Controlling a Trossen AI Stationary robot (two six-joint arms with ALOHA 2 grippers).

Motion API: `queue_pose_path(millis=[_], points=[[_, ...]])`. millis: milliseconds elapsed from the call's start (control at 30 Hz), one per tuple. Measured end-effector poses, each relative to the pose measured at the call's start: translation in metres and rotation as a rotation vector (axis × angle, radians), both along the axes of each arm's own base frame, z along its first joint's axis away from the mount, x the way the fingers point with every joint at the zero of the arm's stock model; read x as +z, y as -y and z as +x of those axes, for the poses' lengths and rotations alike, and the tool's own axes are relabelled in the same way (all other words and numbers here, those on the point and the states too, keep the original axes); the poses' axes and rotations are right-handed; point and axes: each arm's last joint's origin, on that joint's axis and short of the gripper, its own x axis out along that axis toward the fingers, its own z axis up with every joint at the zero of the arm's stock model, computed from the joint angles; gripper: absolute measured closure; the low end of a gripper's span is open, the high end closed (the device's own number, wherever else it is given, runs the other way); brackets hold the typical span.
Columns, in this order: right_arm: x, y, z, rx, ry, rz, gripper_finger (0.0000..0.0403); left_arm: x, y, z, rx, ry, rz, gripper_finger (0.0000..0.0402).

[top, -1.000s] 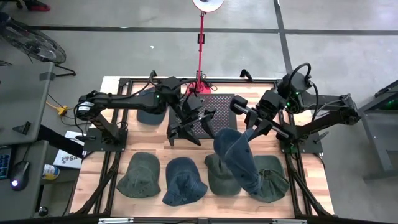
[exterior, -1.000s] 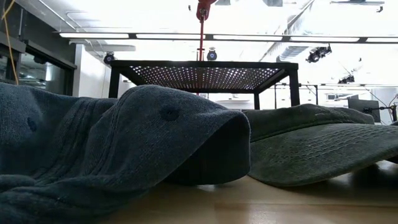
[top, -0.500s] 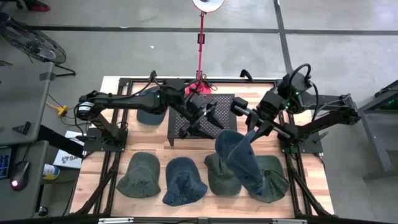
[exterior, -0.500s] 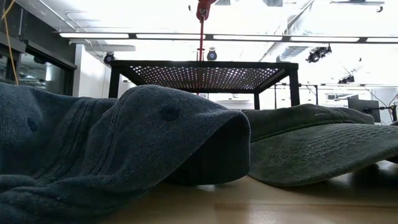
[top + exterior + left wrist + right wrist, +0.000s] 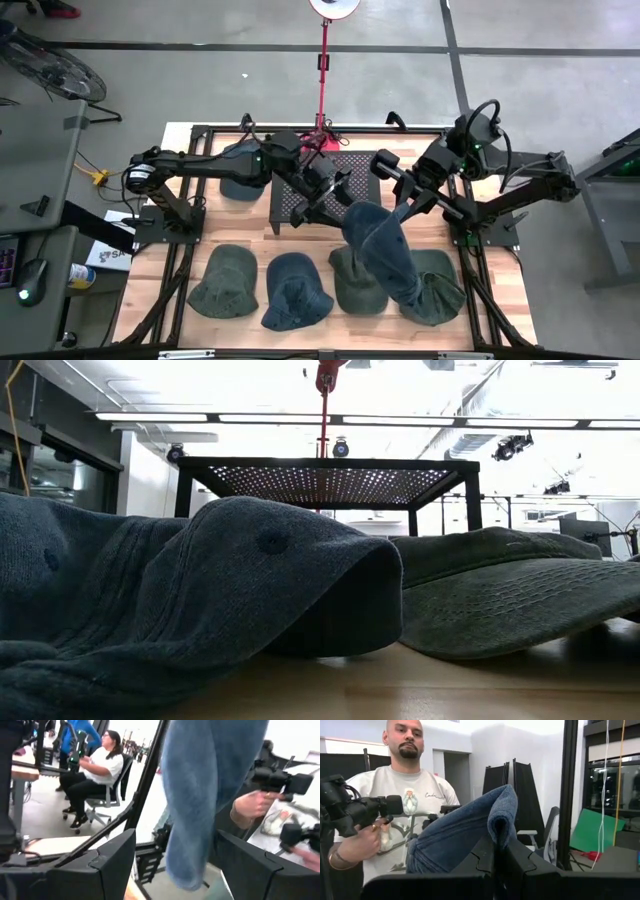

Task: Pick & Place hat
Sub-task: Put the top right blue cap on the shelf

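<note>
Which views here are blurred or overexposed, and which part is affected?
Low view: ceiling lights glare white; the near blue hat fills the lower left of the frame. Left wrist view: the hanging blue hat is motion-blurred, with the background washed out. Right wrist view: sharp, with the right gripper shut on the hat.

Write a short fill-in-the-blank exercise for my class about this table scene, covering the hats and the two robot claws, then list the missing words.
1. The right claw is shut on a hat coloured ____.
2. The left claw has its fingers ____, and the hanging hat shows between them.
3. Along the table's front edge, ____ hats lie in a row.
4. The black perforated stand sits at the ____ of the table, below the red pole.

Missing words: blue; open; four; back
</note>
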Motion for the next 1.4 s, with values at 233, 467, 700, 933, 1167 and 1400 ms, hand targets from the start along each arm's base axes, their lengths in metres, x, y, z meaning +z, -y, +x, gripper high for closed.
queue_pose_path(millis=[233,467,700,933,1167,1400], points=[[0.0,0.009,0.0,-0.034,-0.005,0.004,0.0396,-0.009,0.004,0.007,-0.038,-0.063,-0.046,0.0142],[0.0,0.014,0.0,-0.046,-0.023,0.014,0.0396,-0.008,0.003,0.007,-0.04,-0.08,-0.083,0.0199],[-0.001,0.014,0.0,-0.041,-0.033,0.017,0.0396,-0.008,0.003,0.007,-0.047,-0.078,-0.081,0.03],[-0.002,0.014,0.001,-0.053,-0.056,0.024,0.0379,-0.006,0.004,0.005,-0.091,-0.039,-0.039,0.0388],[-0.001,0.018,-0.001,-0.07,-0.073,0.044,0.0374,-0.006,0.004,0.005,-0.101,-0.033,-0.037,0.0394],[0.002,0.035,-0.011,-0.166,-0.131,0.101,0.0372,-0.006,0.003,0.005,-0.083,-0.025,-0.029,0.0396]])
